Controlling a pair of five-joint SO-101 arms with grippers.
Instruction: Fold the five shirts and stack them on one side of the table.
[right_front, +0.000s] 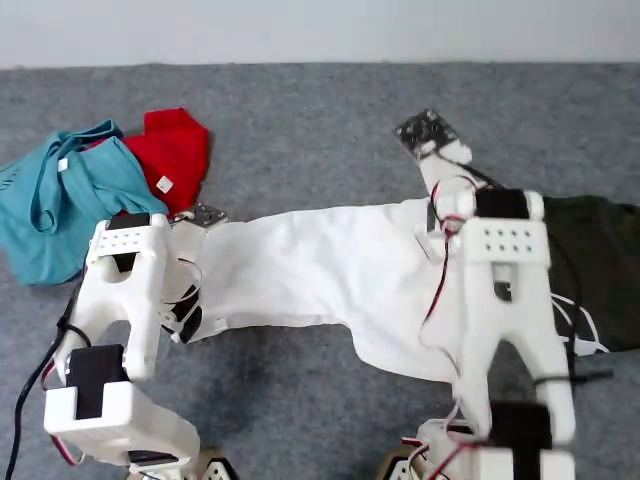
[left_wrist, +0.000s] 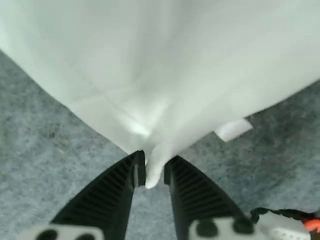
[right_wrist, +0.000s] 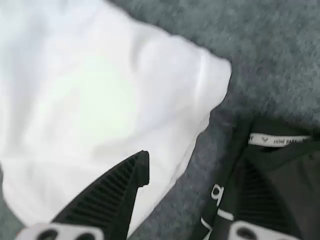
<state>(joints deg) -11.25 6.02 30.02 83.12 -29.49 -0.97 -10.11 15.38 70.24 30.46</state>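
Pinching white shirt (left_wrist: 165, 65) edge: left gripper (left_wrist: 150, 172). Right gripper (right_wrist: 197, 167) spread wide over opposite end; one jaw indistinct against black shirt (right_wrist: 285, 170).

Bright, even light falls from overhead. Only faint, soft shadows lie on the grey surface (right_front: 300, 400) beside the white shirt (right_front: 320, 270), whose cloth glares nearly featureless in both wrist views.
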